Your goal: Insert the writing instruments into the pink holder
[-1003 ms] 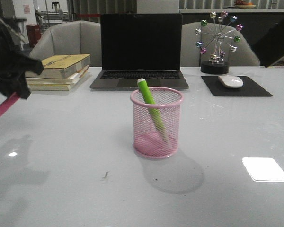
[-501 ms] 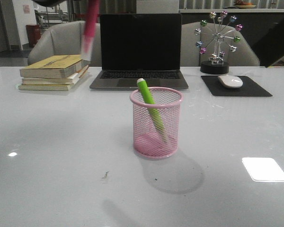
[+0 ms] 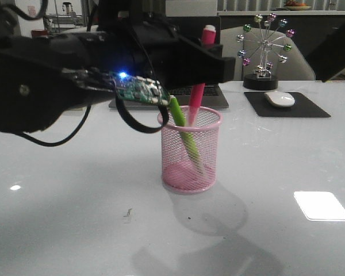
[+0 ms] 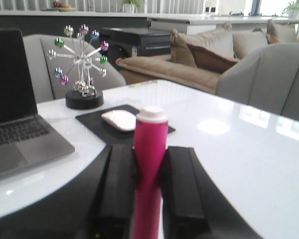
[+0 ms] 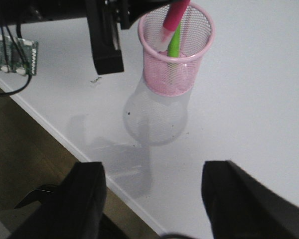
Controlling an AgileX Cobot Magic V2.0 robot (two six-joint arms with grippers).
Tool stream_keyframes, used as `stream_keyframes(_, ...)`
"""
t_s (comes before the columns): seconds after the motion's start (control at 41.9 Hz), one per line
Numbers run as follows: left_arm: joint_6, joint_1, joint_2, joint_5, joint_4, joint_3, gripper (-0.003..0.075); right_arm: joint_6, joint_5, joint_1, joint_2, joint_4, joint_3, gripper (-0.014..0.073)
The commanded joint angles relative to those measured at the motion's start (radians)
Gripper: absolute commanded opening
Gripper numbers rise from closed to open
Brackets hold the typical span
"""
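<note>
Left gripper (image 4: pixel 148 199) clamped on magenta marker (image 3: pixel 196 98), tip inside pink mesh cup (image 3: pixel 190 149) mid-frame; green marker (image 3: pixel 183 129) already in. Release remains. Right gripper (image 5: pixel 152 199) wide, empty.

The left arm's black gripper (image 3: pixel 202 62), which a second ago hung at the far left edge of the front view and half a second ago was mostly out of frame up top, now stretches across the middle, directly above the cylindrical pink wire-mesh pen cup (image 3: pixel 190 149). The thick magenta pink marker (image 3: pixel 196 95) clamped between its jaws has swung from slanting to near upright; its lower end now dips below the jaws inside the cup's rim, beside the lime green marker (image 3: pixel 181 123).
</note>
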Motion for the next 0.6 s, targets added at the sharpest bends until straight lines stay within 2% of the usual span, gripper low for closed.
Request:
stream_keyframes(0.0,-0.012,0.004,-0.035,-0.107,-0.011,-0.032,0.0291,-0.006,-0.060,0.003,-0.011,-0.007,-0.028,0.0517)
stream_keyframes(0.096,-0.012,0.004,-0.056,-0.100,-0.011,-0.032,0.0400,-0.006,-0.060,0.003,-0.011,-0.007,-0.028,0.0517)
stream_keyframes(0.215,-0.012,0.004,-0.143,0.025,-0.008,-0.034,0.0405,-0.006,-0.060,0.003,-0.011,-0.007,-0.028,0.0517)
stream_keyframes(0.406,0.053,0.004,-0.422,0.541,-0.004,-0.034,0.0404,-0.006,-0.060,0.003,-0.011,-0.007,-0.028,0.0517)
stream_keyframes(0.573,0.055,0.004,-0.681,0.979,0.007,-0.034,0.0404,-0.006,-0.060,0.003,-0.011,-0.007,-0.028,0.0517)
